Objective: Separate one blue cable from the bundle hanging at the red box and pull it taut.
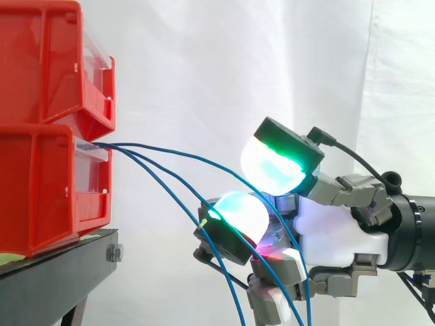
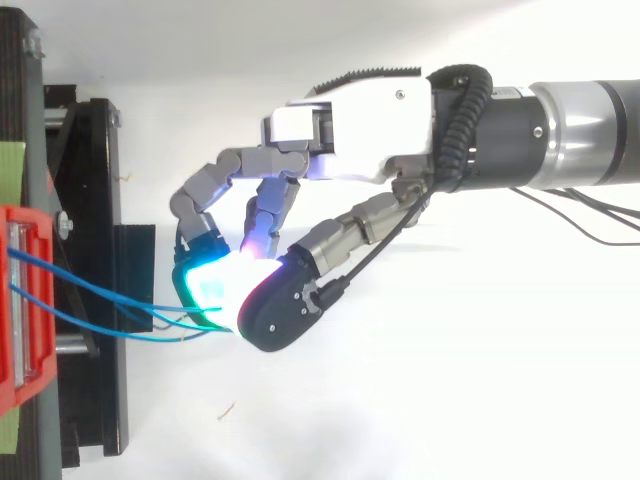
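Observation:
Three thin blue cables (image 1: pixel 158 178) leave the front of the lower red bin (image 1: pixel 41 190) and sag down to the right, all slack. In the top view the blue cables (image 2: pixel 90 290) run from the bin's edge (image 2: pixel 22 300) to the fingertips. My hand (image 1: pixel 333 238) reaches in from the right with its fingers curled. The topmost cable (image 1: pixel 204 161) passes between an upper green-glowing pad (image 1: pixel 275 166) and a lower cyan one (image 1: pixel 238 212), which are still apart. The other two cables hang across the lower finger and drop out of view.
A second red bin (image 1: pixel 47 61) is stacked on the lower one. Both rest on a black stand (image 1: pixel 54 272) whose frame (image 2: pixel 95 200) juts toward the hand. A white curtain hangs behind, with open air below and right of the bins.

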`<control>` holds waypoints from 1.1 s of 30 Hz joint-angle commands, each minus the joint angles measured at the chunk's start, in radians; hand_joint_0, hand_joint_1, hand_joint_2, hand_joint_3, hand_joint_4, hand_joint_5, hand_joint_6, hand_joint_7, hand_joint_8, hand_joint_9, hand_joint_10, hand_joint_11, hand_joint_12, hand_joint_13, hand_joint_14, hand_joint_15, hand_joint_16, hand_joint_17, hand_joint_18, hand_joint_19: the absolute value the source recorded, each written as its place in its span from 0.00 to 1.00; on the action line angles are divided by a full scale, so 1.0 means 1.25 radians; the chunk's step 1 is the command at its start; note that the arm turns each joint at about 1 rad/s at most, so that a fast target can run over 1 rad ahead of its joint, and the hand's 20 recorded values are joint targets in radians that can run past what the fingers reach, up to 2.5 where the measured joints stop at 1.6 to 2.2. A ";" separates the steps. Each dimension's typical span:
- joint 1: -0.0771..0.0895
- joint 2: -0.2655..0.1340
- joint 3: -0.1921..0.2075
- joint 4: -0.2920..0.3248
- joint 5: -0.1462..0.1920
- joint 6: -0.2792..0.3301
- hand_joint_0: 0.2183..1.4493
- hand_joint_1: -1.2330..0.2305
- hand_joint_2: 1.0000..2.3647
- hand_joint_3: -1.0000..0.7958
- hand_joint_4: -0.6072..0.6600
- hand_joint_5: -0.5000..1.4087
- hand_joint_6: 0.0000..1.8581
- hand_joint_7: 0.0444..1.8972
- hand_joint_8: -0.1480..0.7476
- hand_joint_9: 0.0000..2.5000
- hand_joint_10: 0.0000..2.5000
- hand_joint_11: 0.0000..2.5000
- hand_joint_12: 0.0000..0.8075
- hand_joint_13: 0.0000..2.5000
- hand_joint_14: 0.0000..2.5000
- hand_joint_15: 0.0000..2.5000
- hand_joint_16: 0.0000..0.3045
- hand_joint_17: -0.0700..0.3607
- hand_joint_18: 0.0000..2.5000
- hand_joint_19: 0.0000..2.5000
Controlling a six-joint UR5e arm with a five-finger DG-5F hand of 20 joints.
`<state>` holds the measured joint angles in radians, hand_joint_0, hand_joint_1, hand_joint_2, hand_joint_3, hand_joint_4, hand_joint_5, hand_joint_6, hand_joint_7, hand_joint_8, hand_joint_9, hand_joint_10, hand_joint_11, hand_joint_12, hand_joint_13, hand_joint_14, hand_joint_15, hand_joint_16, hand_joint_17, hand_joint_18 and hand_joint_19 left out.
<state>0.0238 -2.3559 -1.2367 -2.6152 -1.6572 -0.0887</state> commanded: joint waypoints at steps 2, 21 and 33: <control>0.001 0.000 -0.001 -0.003 0.000 0.000 0.28 0.42 0.00 0.28 0.55 0.19 0.41 0.63 0.52 0.48 0.01 0.37 0.47 0.43 0.01 0.27 0.16 0.42 0.34 0.26; 0.017 0.001 0.000 -0.011 0.016 0.000 0.30 0.36 0.01 0.34 0.56 0.18 0.45 0.63 0.53 0.49 0.01 0.39 0.46 0.45 0.01 0.28 0.16 0.42 0.36 0.26; 0.021 0.001 0.000 -0.011 0.013 0.002 0.31 0.34 0.01 0.42 0.55 0.18 0.47 0.65 0.55 0.50 0.01 0.40 0.48 0.46 0.01 0.27 0.18 0.44 0.38 0.25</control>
<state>0.0493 -2.3548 -1.2366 -2.6292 -1.6384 -0.0883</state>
